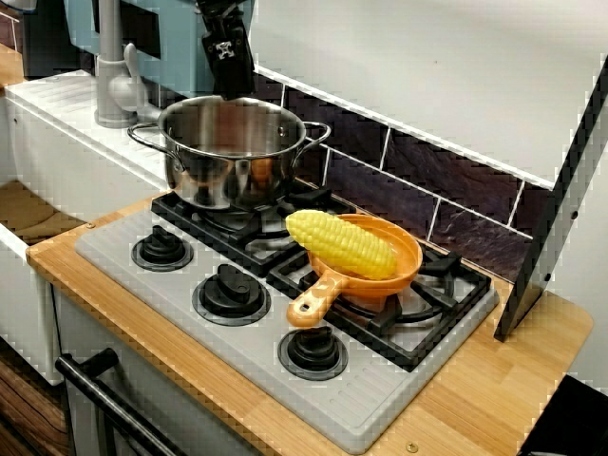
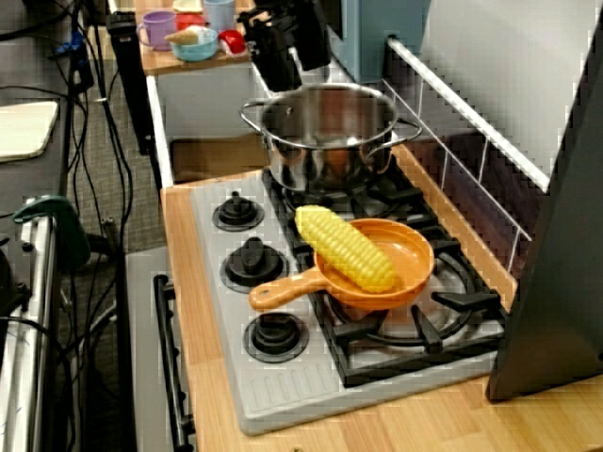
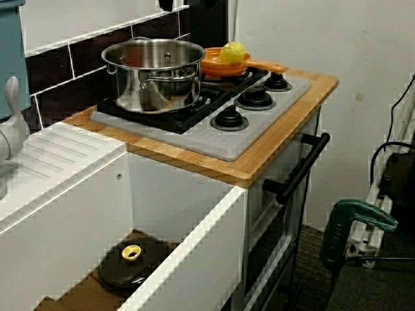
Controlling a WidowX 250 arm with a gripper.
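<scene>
The black gripper (image 1: 226, 59) hangs just above the back rim of the shiny pot (image 1: 231, 152), which sits on the stove (image 1: 114, 249). Its fingers are apart. A yellow corn (image 1: 340, 243) lies in the orange pan (image 1: 409, 251) beside the pot

Dark tile backsplash (image 1: 446, 185) under white wall (image 1: 427, 66) — wooden countertop (image 1: 475, 399) over white cabinet (image 3: 181, 207), black oven handle (image 3: 301, 165) in front; grey carpet floor (image 2: 137, 202).
</scene>
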